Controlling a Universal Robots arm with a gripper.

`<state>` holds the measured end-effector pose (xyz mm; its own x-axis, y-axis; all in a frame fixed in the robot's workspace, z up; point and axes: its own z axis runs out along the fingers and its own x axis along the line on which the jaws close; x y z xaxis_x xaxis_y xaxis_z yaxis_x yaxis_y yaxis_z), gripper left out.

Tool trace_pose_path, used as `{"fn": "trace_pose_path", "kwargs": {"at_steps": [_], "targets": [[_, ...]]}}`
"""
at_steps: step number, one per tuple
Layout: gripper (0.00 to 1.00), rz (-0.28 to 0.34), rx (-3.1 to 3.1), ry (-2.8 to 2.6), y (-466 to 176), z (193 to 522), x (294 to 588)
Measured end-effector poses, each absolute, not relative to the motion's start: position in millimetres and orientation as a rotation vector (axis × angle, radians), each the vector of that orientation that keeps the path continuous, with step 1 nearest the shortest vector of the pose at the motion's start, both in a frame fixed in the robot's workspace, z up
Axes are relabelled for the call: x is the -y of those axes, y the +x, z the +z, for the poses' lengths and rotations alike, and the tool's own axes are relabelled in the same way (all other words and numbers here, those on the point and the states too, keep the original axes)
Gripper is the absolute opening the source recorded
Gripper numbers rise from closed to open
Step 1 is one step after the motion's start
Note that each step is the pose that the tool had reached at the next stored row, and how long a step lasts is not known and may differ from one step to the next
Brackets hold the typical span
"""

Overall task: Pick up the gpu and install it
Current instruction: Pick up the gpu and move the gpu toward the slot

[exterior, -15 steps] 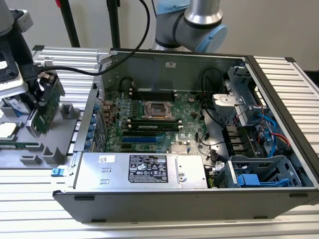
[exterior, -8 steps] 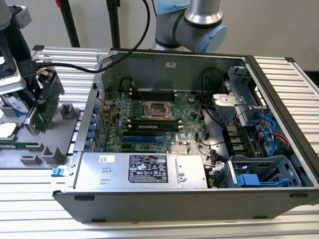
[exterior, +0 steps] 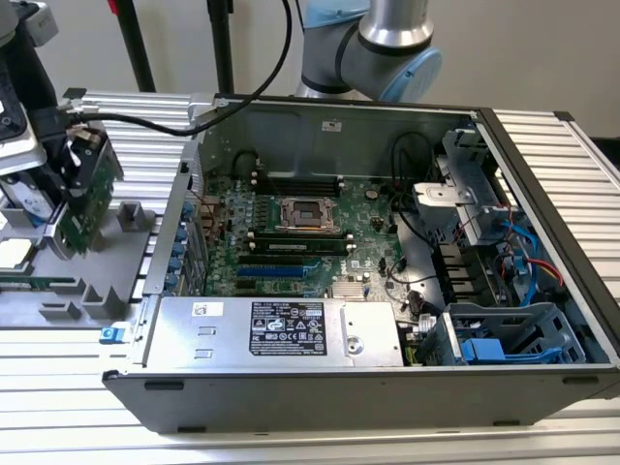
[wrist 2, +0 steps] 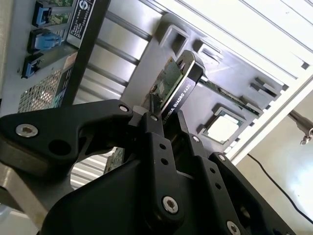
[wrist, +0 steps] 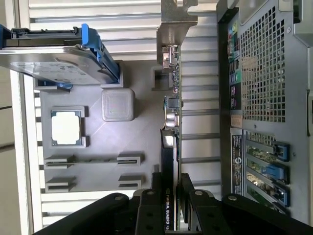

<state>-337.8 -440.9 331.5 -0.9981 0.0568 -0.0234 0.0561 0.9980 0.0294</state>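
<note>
**Gripper clamped on the gpu over the parts tray, outside the open computer case**

At the exterior view's left I see the gripper [exterior: 76, 170] holding the gpu [exterior: 92, 199] on edge, tilted slightly, green circuit face showing. The card hangs over a grey parts tray [exterior: 92, 291], beside the open computer case [exterior: 542, 194] and outside it. I cannot tell whether its lower edge touches the tray.

In both wrist views the black fingers [wrist: 157, 183] are narrow, pressed against the two faces of the thin card. In the first wrist view the card's silver bracket [wrist: 173, 24] is at the end far from the gripper. A square processor chip [wrist: 66, 128] sits in a tray pocket.

Inside the case the large green motherboard [exterior: 281, 232] lies flat, with a silver power supply [exterior: 281, 329] along the lower centre of the frame. The robot arm [exterior: 383, 39] is at upper centre.
</note>
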Motion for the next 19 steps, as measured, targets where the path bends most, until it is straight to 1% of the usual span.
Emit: {"fn": "trace_pose_path", "kwargs": {"at_steps": [19], "targets": [[0.00,0.045,-3.116,0.088,-338,350,441]]}}
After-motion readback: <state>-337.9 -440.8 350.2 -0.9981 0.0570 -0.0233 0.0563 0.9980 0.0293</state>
